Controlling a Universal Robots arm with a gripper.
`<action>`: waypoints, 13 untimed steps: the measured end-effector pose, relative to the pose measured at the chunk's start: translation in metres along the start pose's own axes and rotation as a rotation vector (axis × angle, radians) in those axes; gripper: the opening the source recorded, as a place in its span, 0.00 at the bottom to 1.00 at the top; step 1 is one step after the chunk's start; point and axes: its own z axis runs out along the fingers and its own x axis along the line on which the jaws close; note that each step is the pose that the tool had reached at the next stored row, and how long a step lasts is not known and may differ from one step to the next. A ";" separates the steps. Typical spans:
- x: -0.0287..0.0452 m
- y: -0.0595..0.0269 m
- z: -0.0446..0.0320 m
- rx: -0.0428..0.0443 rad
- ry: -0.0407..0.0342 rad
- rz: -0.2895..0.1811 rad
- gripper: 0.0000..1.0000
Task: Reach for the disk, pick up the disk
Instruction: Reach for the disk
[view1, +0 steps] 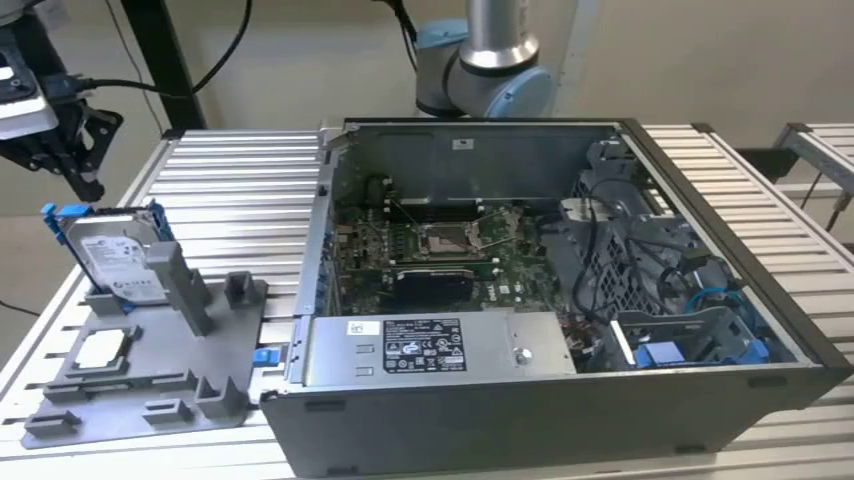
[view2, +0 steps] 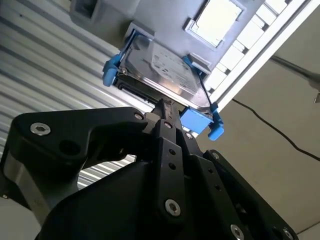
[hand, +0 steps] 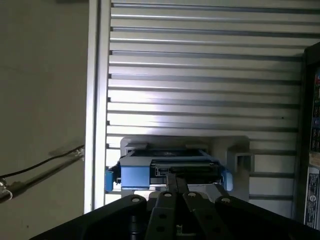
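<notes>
The disk (view1: 118, 258) stands on edge in a grey holder tray (view1: 147, 385) at the exterior view's left, its silver face with the white label showing and its blue frame around it. My black gripper (view1: 88, 188) hangs just above the disk's top edge, apart from it. In both wrist views the two fingers lie pressed together with nothing between them, their tips (view2: 164, 107) pointing at the disk (view2: 160, 67). In the first wrist view the gripper (hand: 176, 181) sits over the disk's upper edge (hand: 170, 167), between its blue end clips.
A small white-silver square chip (view1: 100, 348) lies flat on the holder tray, in front of the disk. An open computer case (view1: 534, 400) fills the middle and right of the slatted metal table (view1: 227, 190). The table's edge runs close beside the disk, with floor and a cable (view2: 280, 130) beyond.
</notes>
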 end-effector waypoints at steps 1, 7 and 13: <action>0.0031 0.0001 0.0001 0.0000 0.0000 0.000 0.00; 0.0197 0.0003 0.0003 0.0000 0.0000 0.000 0.00; 0.0318 -0.0015 0.0004 0.0000 0.0000 0.000 0.00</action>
